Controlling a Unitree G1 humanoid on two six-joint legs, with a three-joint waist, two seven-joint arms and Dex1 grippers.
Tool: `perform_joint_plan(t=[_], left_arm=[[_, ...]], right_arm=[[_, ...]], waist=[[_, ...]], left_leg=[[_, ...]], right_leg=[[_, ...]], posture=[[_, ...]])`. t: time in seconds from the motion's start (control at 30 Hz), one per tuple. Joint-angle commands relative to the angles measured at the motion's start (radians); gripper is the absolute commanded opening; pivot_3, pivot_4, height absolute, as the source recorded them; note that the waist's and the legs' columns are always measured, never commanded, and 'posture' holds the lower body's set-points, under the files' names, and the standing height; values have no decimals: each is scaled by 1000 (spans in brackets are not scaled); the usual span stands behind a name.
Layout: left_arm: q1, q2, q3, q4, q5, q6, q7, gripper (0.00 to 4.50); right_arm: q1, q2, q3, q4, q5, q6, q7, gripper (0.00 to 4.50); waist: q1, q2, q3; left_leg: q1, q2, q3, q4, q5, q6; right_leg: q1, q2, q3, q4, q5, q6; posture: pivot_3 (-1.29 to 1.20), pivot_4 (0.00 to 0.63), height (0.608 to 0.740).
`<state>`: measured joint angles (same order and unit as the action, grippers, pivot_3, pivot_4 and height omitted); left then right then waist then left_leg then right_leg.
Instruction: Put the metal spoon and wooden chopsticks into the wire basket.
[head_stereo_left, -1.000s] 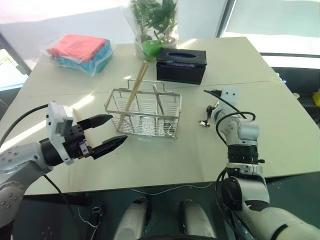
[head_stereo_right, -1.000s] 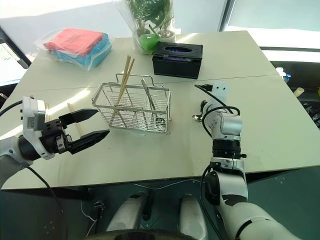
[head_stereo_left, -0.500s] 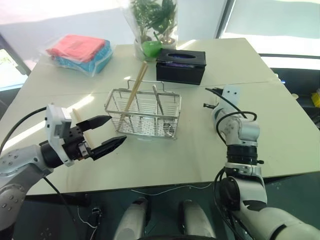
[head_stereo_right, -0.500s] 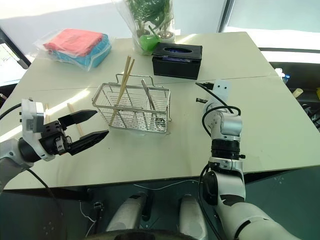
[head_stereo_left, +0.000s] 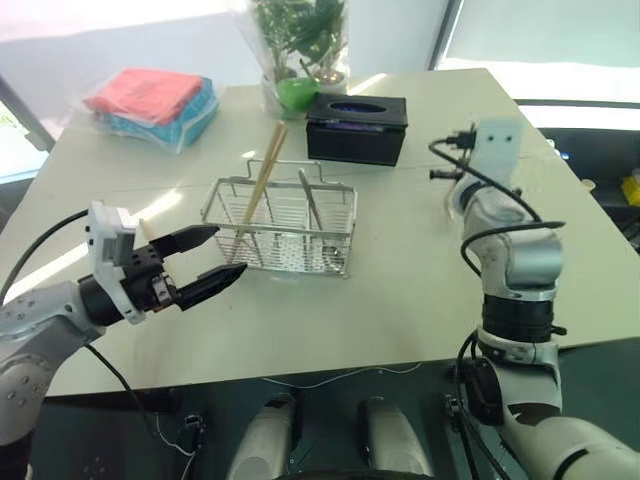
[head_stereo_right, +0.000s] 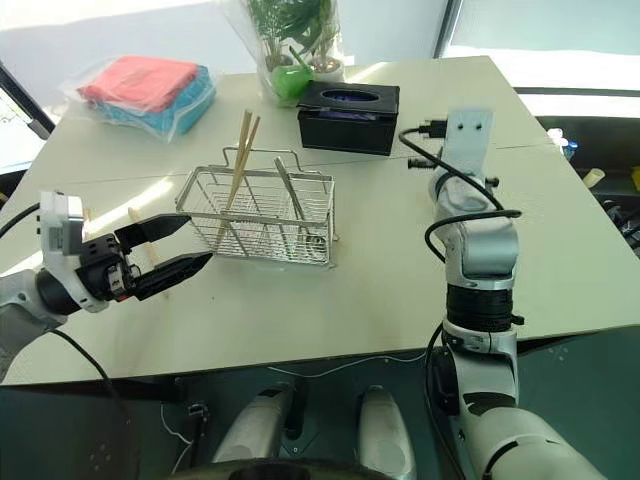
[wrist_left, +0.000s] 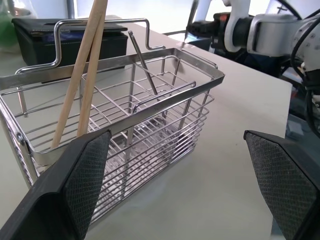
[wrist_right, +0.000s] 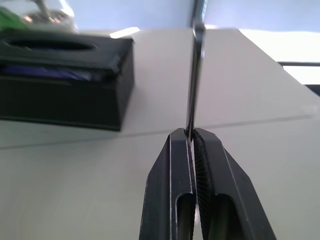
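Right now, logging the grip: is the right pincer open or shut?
Shut. In the right wrist view the right pincer has its two fingers pressed together on a thin metal handle, likely the spoon.

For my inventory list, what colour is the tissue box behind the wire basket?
Black; the tissue box shows best in the right eye view.

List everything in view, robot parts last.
table: one, cream, under everything
wire basket: one, silver, table centre
wooden chopsticks: two, tan, standing tilted in the basket's left part
metal utensil: one, silver, leaning in the basket's right part
loose stick: at least one, tan, on the table behind the left tool
tissue box: one, black, behind the basket
plant: one, green, wrapped, far edge
bag of cloths: one, clear with red and blue, far left
metal spoon: one, silver, held in the right tool
left tool: black, open, beside the basket
right tool: black, shut on the spoon handle
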<state>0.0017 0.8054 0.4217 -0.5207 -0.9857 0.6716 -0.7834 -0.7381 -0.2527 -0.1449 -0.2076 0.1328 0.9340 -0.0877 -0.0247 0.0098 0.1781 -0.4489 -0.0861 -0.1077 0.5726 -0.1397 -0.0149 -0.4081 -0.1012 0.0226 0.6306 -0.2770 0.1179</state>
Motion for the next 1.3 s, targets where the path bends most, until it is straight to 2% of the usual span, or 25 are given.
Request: perform_joint_plan(t=[0.03, 0.2, 0.47, 0.83, 1.3], left_arm=[[-22, 30, 11, 15, 21, -22, -43, 4500], [-45, 44, 9, 48, 41, -25, -78, 4500], [-70, 44, 3, 64, 55, -15, -94, 4500], [-142, 25, -67, 122, 90, -28, -113, 4500], [-200, -15, -128, 217, 155, -79, -177, 4500]], right_arm=[[-72, 32, 22, -98, 53, -64, 69, 31], [-120, 68, 43, -143, 101, -86, 130, 31], [-121, 7, 42, -210, 110, -42, 176, 31], [-221, -82, -46, -381, 195, 221, 189, 31], [-295, -129, -98, -429, 259, 335, 209, 31]], waist=[[0, 0, 0], [7, 0, 0], [8, -1, 1], [7, -1, 1], [8, -1, 1]], left_leg=[[0, 0, 0, 0, 0, 0], [0, 0, 0, 0, -1, -2], [0, -1, -1, 0, -1, -2], [-2, -1, -1, -1, -1, -2], [-1, -2, -1, -1, -1, -2]], right_leg=[[0, 0, 0, 0, 0, 0], [-2, -1, -1, -1, 0, 0], [-3, -2, 0, -1, 0, 0], [-5, -2, 0, -1, 0, 0], [-4, -3, 0, -1, 0, 0]], posture=[[0, 150, 740], [0, 150, 740], [0, 150, 740], [0, 150, 740], [0, 150, 740]])
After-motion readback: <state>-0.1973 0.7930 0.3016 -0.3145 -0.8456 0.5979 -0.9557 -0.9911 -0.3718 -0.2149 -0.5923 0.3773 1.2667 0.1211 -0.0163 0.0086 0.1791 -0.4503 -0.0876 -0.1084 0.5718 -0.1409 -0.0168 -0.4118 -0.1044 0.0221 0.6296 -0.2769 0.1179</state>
